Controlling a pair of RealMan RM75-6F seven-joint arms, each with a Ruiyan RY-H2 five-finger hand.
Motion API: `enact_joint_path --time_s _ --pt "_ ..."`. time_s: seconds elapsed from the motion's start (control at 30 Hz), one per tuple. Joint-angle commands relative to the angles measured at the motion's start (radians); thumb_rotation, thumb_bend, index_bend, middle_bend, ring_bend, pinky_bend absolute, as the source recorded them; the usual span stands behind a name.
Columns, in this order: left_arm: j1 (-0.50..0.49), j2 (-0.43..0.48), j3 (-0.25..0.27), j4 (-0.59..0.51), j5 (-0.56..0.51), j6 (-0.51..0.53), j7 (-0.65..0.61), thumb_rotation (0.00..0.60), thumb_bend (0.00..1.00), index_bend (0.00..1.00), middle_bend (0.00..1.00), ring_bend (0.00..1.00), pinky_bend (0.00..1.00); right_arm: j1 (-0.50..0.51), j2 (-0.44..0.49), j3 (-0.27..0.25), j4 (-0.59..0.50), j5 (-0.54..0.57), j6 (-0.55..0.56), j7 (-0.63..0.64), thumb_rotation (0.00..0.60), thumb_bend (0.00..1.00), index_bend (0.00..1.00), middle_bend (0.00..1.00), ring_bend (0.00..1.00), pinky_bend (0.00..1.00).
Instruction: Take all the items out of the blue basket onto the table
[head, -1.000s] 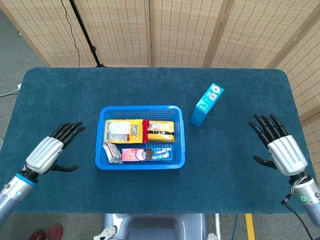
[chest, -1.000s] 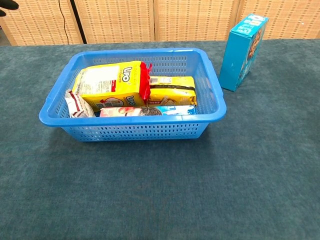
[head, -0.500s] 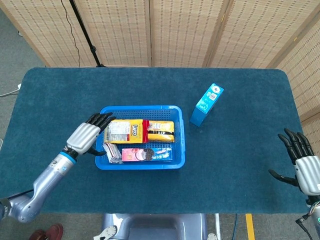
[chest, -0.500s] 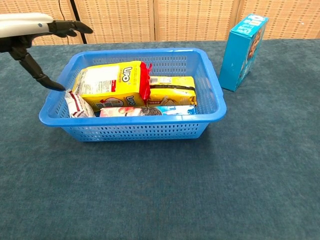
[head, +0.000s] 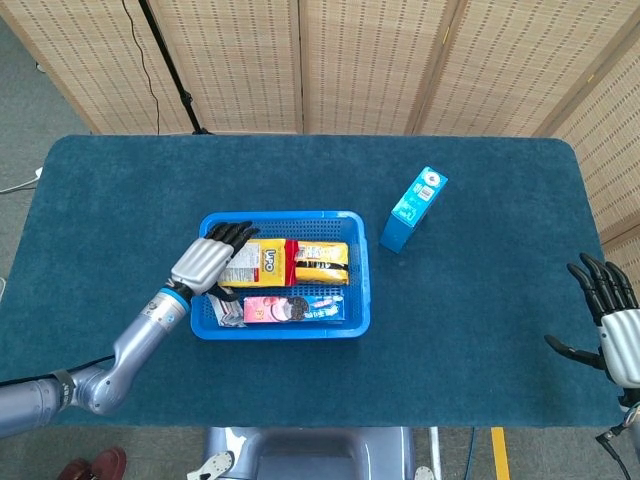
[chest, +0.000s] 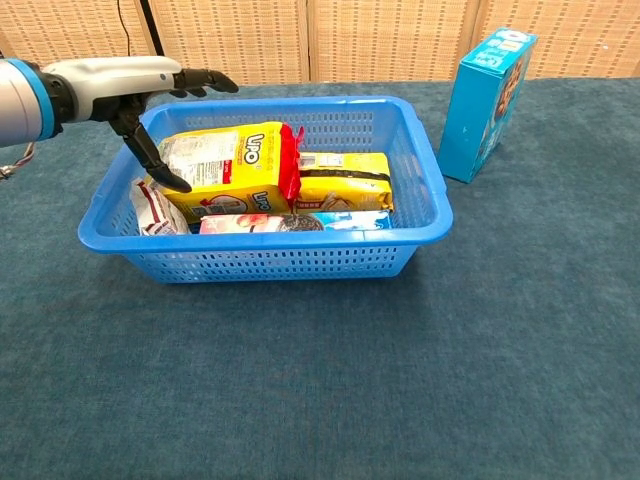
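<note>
The left hand (head: 203, 265) has a silver-grey ribbed back and black fingers (head: 236, 232). Its wrist carries a thin blue ring (bright, just behind the hand), then a grey rounded arm (head: 120, 355). The right hand (head: 612, 325) has the same silver back and black fingers.

The left hand (head: 207, 261) has a silver back and black fingers. Just beside its fingers lies a yellow and red snack bag (head: 256, 262) inside the blue perforated basket (head: 281, 327). Further from it stands a turquoise carton (head: 412, 209) on the dark teal table (head: 470, 330).
</note>
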Motion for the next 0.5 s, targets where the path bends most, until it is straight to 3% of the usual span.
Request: enact_joint_path --time_s 0.03,0.3,0.4,0.47,0.5 --pt "-0.035 -0.031 0.003 0.033 -0.047 -0.018 0.038 0.6 0.0 0.0 0.0 0.0 0.0 -0.002 0.0 0.003 -0.001 -0.001 -0.001 0.0 0.6 0.0 0.0 0.0 0.0 0.0" --pt "-0.094 -0.101 0.016 0.108 -0.126 -0.054 0.072 0.6 0.0 0.0 0.0 0.0 0.0 -0.005 0.0 0.012 -0.003 -0.012 0.001 -0.001 0.6 0.0 0.0 0.0 0.0 0.0" --pt "-0.11 -0.157 0.016 0.169 -0.139 -0.024 0.084 0.6 0.0 0.0 0.0 0.0 0.01 -0.005 -0.003 0.017 0.002 -0.011 -0.004 0.008 0.6 0.0 0.0 0.0 0.0 0.0" --pt "-0.113 -0.183 0.018 0.193 -0.146 0.007 0.101 0.6 0.01 0.0 0.01 0.02 0.14 -0.005 -0.004 0.018 0.005 -0.012 -0.009 0.013 0.6 0.0 0.0 0.0 0.0 0.0" --pt "-0.116 -0.188 0.019 0.196 -0.155 0.007 0.107 0.6 0.02 0.02 0.06 0.08 0.24 -0.004 -0.004 0.019 0.005 -0.013 -0.01 0.016 0.6 0.0 0.0 0.0 0.0 0.0"
